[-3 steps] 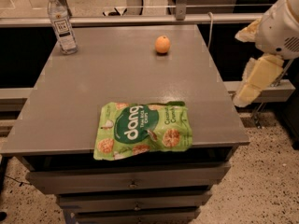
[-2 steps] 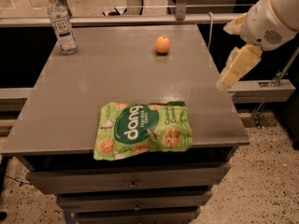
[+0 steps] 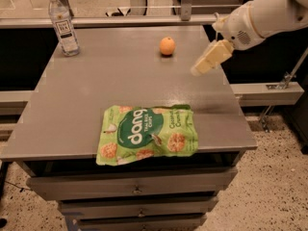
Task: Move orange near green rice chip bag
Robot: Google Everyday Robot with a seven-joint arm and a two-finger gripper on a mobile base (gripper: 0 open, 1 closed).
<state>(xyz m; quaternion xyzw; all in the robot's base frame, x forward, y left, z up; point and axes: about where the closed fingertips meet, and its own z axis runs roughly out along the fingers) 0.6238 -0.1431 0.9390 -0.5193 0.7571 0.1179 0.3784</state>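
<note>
The orange [image 3: 167, 45] sits on the grey table top [image 3: 96, 85] toward the far middle. The green rice chip bag [image 3: 147, 133] lies flat at the table's front edge, "dang" lettering up. My gripper [image 3: 210, 58] hangs from the white arm at the upper right, above the table's right side, a short way right of the orange and not touching it. It holds nothing that I can see.
A clear water bottle [image 3: 62, 24] with a white cap stands at the table's far left corner. Drawers [image 3: 134, 189] run below the table front. A rail and glass partition stand behind the table. A speckled floor lies to the right.
My arm and gripper have swung left from beyond the table's right edge to over the table, nearer the orange. The orange, bag and bottle have not moved.
</note>
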